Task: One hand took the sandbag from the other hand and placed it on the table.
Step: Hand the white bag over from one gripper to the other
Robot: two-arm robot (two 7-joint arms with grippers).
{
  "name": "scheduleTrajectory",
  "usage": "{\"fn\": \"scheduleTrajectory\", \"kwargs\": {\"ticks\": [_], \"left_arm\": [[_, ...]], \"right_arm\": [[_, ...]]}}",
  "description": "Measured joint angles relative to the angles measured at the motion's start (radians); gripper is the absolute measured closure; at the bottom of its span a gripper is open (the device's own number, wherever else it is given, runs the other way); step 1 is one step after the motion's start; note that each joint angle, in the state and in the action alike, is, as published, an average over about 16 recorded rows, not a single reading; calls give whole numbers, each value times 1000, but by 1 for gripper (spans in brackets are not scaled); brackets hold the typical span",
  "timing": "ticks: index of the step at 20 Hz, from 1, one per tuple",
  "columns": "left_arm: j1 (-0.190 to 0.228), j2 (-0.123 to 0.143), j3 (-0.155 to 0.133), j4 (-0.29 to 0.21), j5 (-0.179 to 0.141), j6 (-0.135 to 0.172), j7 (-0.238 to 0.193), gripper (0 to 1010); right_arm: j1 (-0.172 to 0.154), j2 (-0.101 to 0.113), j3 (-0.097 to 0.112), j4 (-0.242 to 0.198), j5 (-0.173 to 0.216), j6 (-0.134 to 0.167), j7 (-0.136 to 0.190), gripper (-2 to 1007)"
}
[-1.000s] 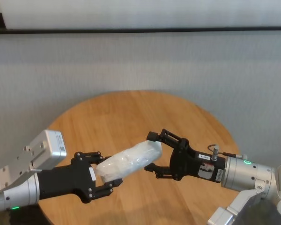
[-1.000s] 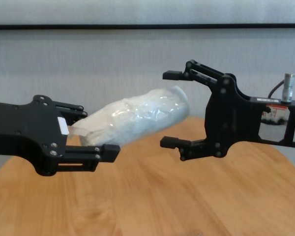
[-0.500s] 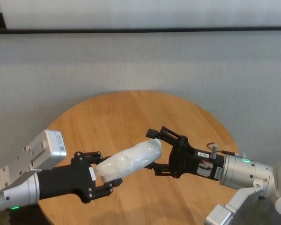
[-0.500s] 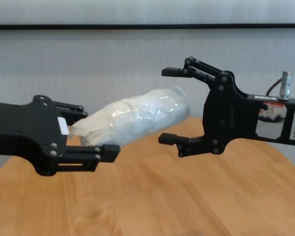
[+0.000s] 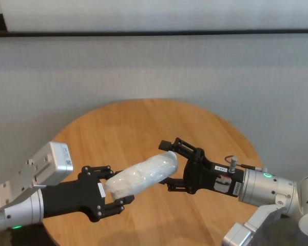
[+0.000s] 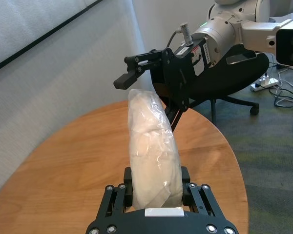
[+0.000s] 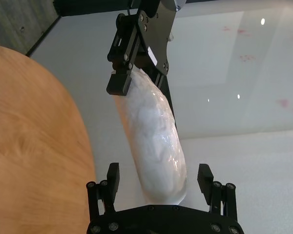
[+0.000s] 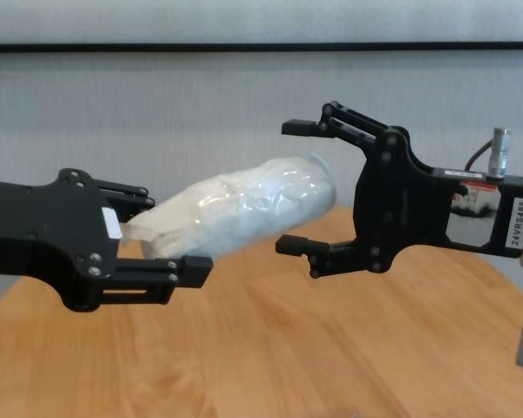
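Observation:
The sandbag (image 5: 141, 177) is a white bag in crinkly plastic, held in the air over the round wooden table (image 5: 143, 120). My left gripper (image 5: 112, 187), plain black, is shut on its near end. My right gripper (image 5: 166, 163), the claw with the labelled plate, is open. Its curved fingers stand above and below the bag's free end without pinching it. In the chest view the sandbag (image 8: 244, 205) spans from the left gripper (image 8: 170, 228) to the right gripper (image 8: 289, 186). In the right wrist view the sandbag's (image 7: 154, 141) tip lies between the open fingers (image 7: 112, 171).
A grey wall stands behind the table. In the left wrist view a black office chair (image 6: 234, 73) and floor cables (image 6: 283, 92) lie beyond the table's far edge. Bare wood (image 8: 270, 348) lies under both grippers.
My right gripper has moved left toward the sandbag, so its open fingers now straddle the bag's free end. The left gripper and the bag have not moved.

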State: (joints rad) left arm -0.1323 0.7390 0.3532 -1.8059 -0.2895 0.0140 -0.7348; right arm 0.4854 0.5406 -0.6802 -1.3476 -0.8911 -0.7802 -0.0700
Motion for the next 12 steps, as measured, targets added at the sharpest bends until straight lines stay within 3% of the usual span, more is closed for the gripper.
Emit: {"fn": "scheduleTrajectory", "kwargs": {"ticks": [12], "left_arm": [[0,0,0,0,0,0,0,441]], "right_arm": [[15,2,-23,5,0,11,-21,-2]]}}
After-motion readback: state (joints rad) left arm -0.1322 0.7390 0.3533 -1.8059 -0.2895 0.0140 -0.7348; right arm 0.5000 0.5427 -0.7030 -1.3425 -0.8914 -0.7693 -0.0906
